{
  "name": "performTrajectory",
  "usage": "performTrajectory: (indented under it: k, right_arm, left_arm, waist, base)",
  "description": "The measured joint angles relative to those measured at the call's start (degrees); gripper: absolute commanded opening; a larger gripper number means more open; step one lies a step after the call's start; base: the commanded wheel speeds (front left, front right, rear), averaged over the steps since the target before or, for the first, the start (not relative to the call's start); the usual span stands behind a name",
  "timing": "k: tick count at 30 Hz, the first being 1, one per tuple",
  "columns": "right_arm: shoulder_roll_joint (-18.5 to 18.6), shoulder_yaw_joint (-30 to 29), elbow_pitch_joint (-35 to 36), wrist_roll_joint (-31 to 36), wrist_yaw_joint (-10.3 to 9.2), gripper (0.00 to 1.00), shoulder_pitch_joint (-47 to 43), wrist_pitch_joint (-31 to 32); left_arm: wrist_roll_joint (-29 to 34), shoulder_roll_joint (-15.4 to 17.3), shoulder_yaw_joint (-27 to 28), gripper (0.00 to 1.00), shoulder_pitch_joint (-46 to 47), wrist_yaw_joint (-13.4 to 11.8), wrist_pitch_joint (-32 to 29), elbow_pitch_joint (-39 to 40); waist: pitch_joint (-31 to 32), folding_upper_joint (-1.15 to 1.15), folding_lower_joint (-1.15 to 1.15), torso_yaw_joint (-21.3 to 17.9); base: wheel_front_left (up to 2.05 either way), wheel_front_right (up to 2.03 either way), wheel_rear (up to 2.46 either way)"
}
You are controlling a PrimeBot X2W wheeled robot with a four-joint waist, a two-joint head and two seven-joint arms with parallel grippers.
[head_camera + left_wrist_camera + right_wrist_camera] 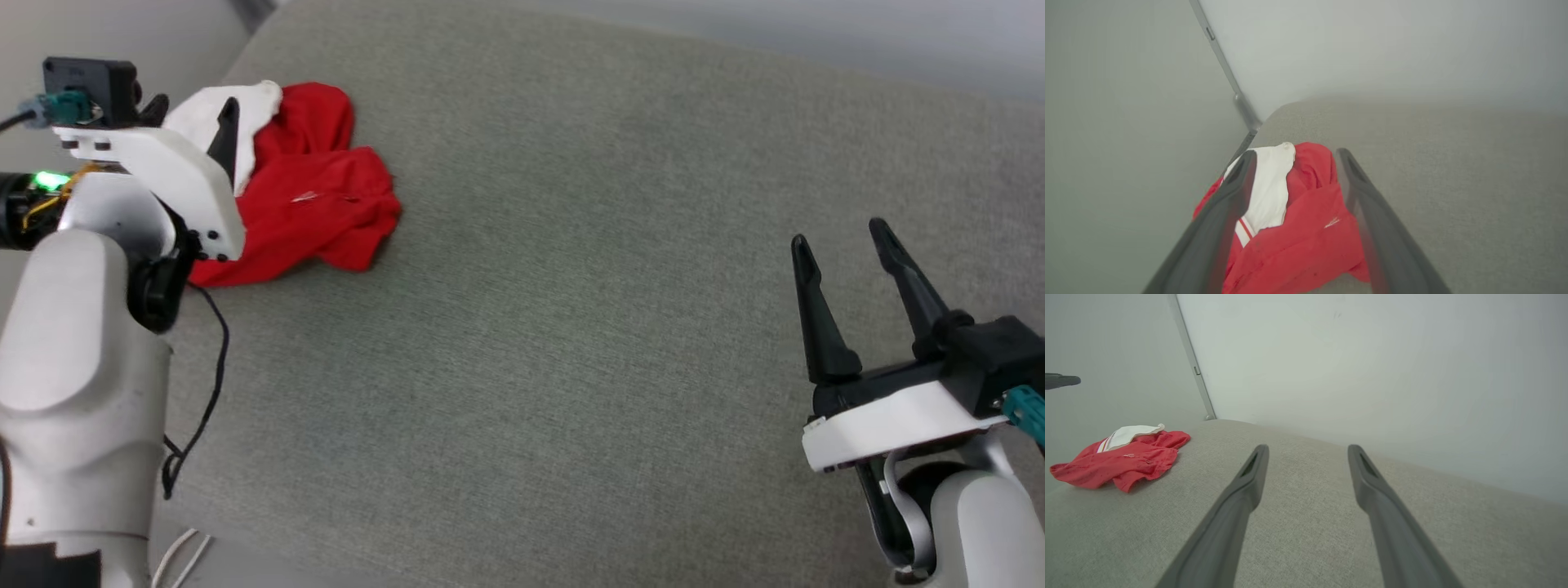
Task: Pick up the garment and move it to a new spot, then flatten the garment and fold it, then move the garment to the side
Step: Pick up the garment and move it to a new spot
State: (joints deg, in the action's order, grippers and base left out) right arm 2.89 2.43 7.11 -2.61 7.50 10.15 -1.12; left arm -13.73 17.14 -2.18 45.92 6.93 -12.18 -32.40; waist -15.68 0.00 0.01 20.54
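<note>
left gripper wide open, empty, above crumpled garment — right gripper likewise open and empty, but above bare grey surface

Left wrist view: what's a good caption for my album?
Open left hand over a crumpled red-and-white shirt on a grey cushion.

The right gripper held its jaws wide apart over the grey padded surface. The crumpled red-and-white garment lay well apart at far left.

We found the left edge of the garment hidden behind the left gripper; its fingers looked blurred in the wrist view.
</note>
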Motion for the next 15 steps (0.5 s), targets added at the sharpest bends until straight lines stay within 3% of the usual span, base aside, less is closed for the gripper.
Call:
performTrajectory:
  k: [9,15]
  right_arm:
    - [0.0,1.1,1.5,0.9,0.00,1.00,3.9,-0.1]
    - [0.0,1.2,1.8,1.1,0.00,1.00,5.1,-0.4]
  left_arm:
    - [-10.2,8.1,-6.8,1.00,5.5,0.6,-14.7,-11.4]
    - [-17.7,11.8,-7.9,1.00,5.9,0.6,-20.0,-17.0]
  waist:
    - [-8.9,0.00,0.00,-6.1]
    - [-13.6,0.00,0.00,-9.3]
  base:
    - [0.00,0.00,0.00]
    - [0.00,0.00,0.00]
